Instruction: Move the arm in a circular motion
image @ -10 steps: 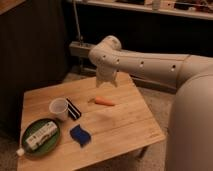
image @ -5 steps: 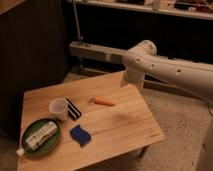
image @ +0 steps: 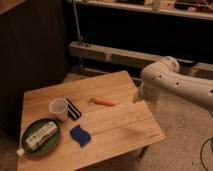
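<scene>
Arm [image: 181, 86] raised beside the counter's [image: 120, 125] right edge. Judged rigid, heavy, smooth; nothing to grasp, since it drives itself. Long axis runs from frame right up-left to the elbow, then the tip drops down-left. End effector [image: 139, 96] at that tip; it is part open.

Seemingly a dim robot lab: speckled floor [image: 186, 137], dark wall panels [image: 35, 45], and a metal rail [image: 107, 54] behind the gripper [image: 139, 96], which hangs just beside the wooden bench [image: 120, 122].
</scene>
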You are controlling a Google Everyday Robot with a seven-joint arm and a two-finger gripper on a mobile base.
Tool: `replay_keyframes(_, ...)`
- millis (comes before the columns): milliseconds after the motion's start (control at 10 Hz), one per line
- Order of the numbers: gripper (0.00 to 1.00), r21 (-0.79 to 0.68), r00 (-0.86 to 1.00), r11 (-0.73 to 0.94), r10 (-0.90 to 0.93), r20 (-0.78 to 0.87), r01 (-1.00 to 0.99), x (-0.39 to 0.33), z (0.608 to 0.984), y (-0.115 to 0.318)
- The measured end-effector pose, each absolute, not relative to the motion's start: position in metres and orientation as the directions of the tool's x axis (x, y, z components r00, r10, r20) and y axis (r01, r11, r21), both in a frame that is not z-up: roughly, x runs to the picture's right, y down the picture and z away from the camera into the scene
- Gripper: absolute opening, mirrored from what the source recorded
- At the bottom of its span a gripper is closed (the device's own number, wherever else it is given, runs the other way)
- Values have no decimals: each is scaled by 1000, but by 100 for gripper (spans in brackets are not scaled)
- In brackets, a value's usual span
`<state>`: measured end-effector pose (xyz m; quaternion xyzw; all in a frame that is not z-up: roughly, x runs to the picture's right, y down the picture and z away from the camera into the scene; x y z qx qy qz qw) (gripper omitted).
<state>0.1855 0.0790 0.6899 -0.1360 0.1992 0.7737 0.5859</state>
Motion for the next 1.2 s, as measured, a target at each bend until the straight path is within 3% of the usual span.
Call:
replay_keyframes(600, 65, 90, -99, -56, 803, -588, -994, 36, 632, 156)
replay_keyframes(1200, 65, -101, 143, 100, 721, -678, -990, -133, 632, 166)
